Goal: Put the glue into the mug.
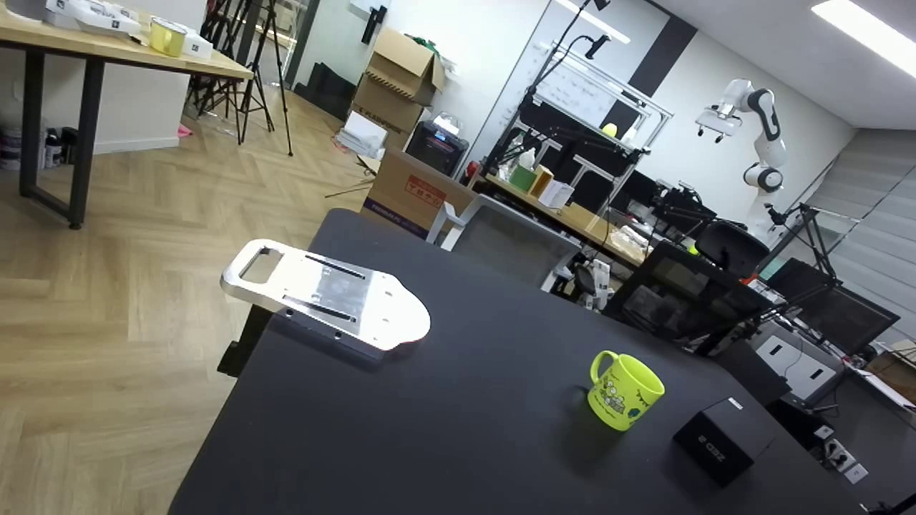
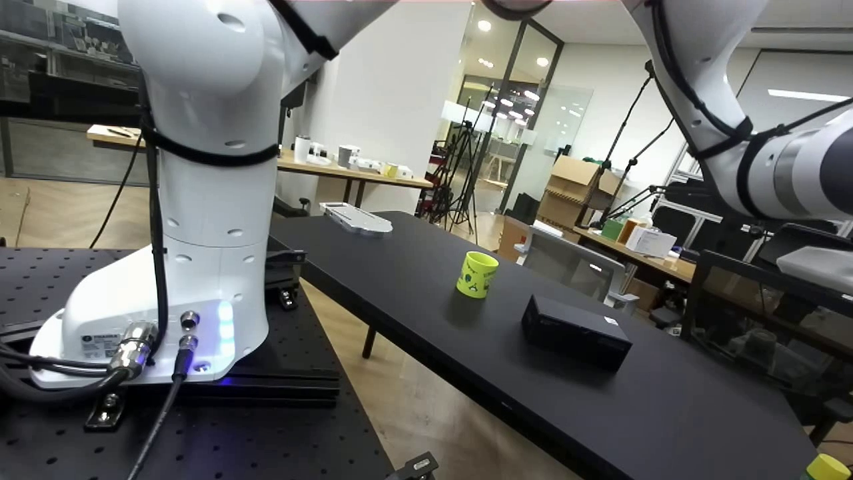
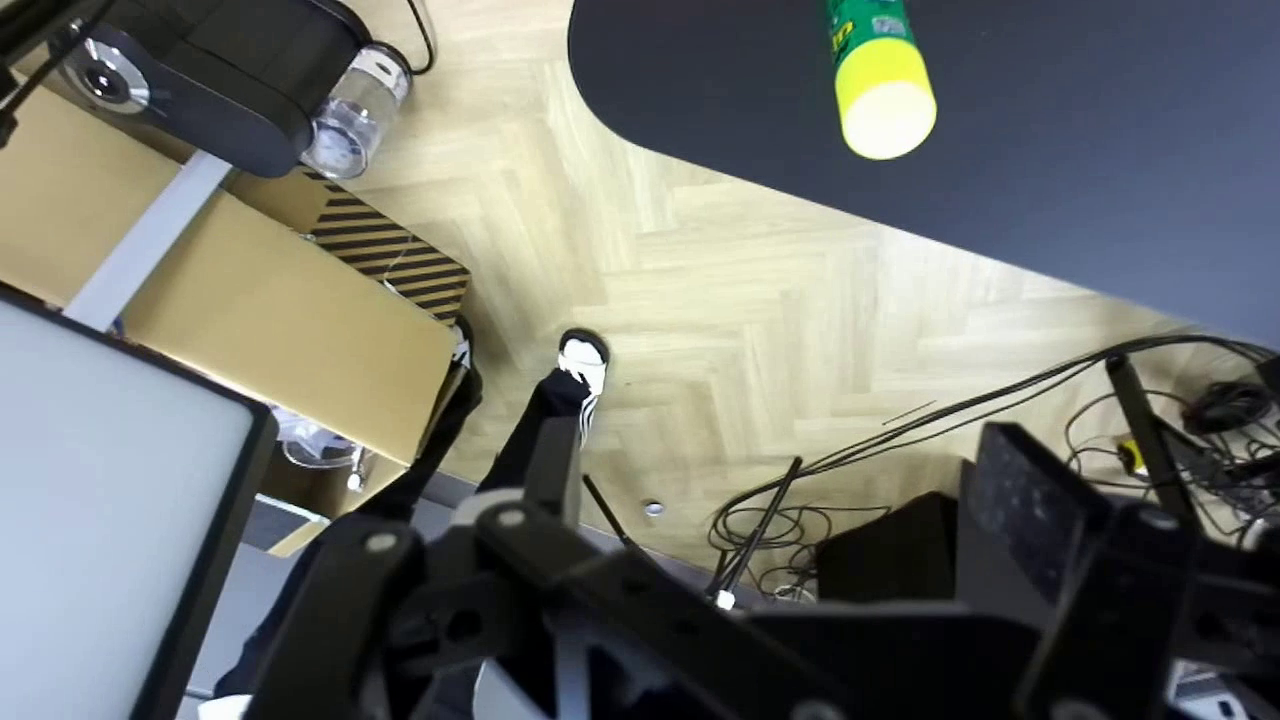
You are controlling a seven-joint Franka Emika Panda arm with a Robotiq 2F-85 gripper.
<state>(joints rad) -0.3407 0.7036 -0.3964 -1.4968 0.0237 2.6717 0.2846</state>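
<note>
The lime-green mug [image 1: 624, 392] stands upright on the black table [image 1: 444, 443], its handle showing on its left. It also shows in an exterior view [image 2: 477, 275], with its handle hidden. The glue is a green stick with a yellow cap [image 3: 882, 95] at the top edge of the wrist view, partly cut off. A yellow cap [image 2: 826, 467] that looks like the glue's shows at the bottom right corner of an exterior view. My gripper [image 3: 785, 460] is open with nothing between its fingers. Its fingers do not show in the exterior views.
A black box [image 1: 723, 440] lies near the mug, also in an exterior view [image 2: 574, 333]. A silver metal plate [image 1: 333, 293] lies at the table's far end. A mesh chair [image 1: 508, 236] stands beside the table. Cables [image 3: 900, 430] lie on the floor below the gripper.
</note>
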